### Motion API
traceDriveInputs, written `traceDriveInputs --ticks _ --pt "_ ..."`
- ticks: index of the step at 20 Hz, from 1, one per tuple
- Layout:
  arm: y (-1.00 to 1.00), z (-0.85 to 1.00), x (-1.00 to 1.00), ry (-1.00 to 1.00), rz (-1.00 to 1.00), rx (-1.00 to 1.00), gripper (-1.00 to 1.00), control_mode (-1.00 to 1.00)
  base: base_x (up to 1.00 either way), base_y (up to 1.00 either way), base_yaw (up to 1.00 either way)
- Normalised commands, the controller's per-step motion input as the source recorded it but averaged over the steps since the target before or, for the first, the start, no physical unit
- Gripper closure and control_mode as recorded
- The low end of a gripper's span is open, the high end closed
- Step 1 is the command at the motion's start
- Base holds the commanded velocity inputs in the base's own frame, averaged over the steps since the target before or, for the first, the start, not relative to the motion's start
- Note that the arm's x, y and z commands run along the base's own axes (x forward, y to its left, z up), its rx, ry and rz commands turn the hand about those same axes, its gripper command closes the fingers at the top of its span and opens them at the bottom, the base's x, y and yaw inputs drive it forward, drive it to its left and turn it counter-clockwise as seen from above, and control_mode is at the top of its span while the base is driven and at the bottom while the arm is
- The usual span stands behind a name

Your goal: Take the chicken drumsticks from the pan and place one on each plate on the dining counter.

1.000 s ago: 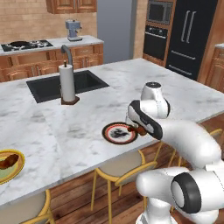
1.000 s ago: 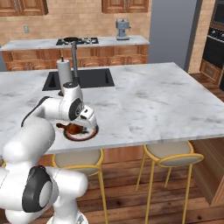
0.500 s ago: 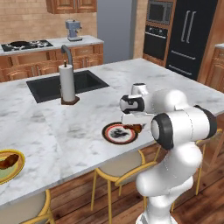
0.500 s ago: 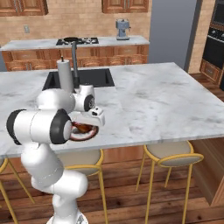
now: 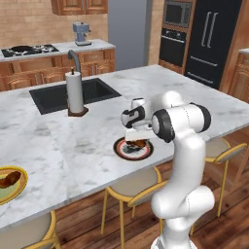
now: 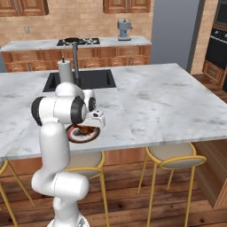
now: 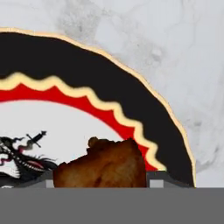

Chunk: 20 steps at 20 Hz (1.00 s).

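Second drumstick placement in hand: the two-finger gripper (image 5: 137, 141) hangs low over the dark-rimmed round plate with the red wavy band and pale centre (image 5: 121, 149) near the front edge of the white-grey marble dining counter (image 5: 204, 102). The hand view has a glossy reddish-brown chicken drumstick (image 7: 103, 166) right at the fingertips, over the plate's pale centre, so the jaws look closed on it; I can't tell whether it already touches the plate. The other reddish-brown drumstick (image 5: 9, 178) already lies on the yellow-rimmed plate with the green centre (image 5: 20, 187), far off at the counter's left end. My read: next it needs a short descent if there's any gap, then open the jaws and lift straight up so the piece stays centred.
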Motion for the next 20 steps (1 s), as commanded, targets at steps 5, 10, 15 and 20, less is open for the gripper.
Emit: traceDriveInputs --ticks 5,10,15,20 --pt "0.1 -0.42 0.13 -0.01 -0.08 -0.02 -1.0 -1.0 0.0 0.0 0.0" --pt "-0.3 -0.05 -0.74 -0.32 -0.21 0.08 -1.0 -1.0 0.0 0.0 0.0" --pt "-0.05 0.0 -0.41 -0.51 -0.43 0.11 -1.0 -1.0 0.0 0.0 0.0" --pt "0.33 0.48 0.0 -0.5 -0.4 0.04 -1.0 -1.0 0.0 0.0 0.0"
